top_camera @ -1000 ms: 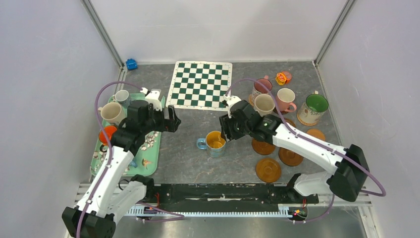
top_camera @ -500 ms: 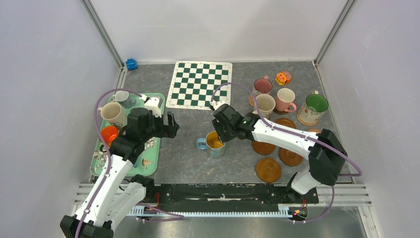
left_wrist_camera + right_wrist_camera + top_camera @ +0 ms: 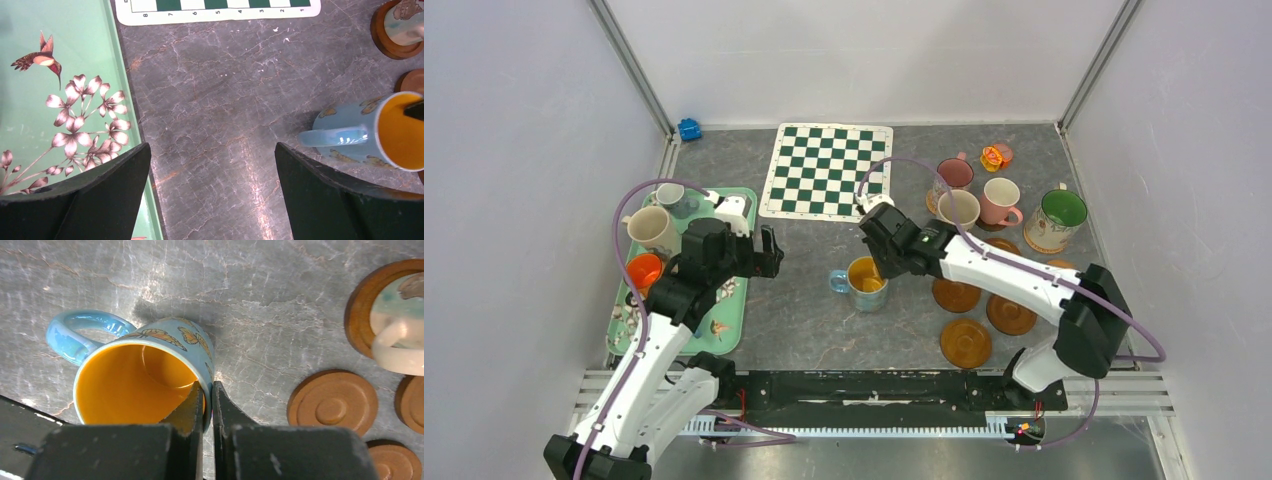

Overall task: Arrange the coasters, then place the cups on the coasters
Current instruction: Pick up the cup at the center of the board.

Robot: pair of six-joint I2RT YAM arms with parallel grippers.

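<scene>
A blue butterfly cup with an orange inside stands tilted on the grey table, left of three bare brown coasters. My right gripper is shut on this cup's rim, one finger inside and one outside. A bare coaster lies just right of it. Further back, several cups stand on or near coasters. My left gripper hangs open over bare table beside the mint tray, holding nothing. The blue cup shows at that view's right edge.
The mint tray at the left holds a cream cup, an orange cup and a small white one. A green-and-white chequered mat lies at the back middle. An orange-yellow toy and a blue toy sit near the rear wall.
My right gripper came down over the blue cup and closed on its rim, and the cup shifted slightly right. The left arm barely moved.
</scene>
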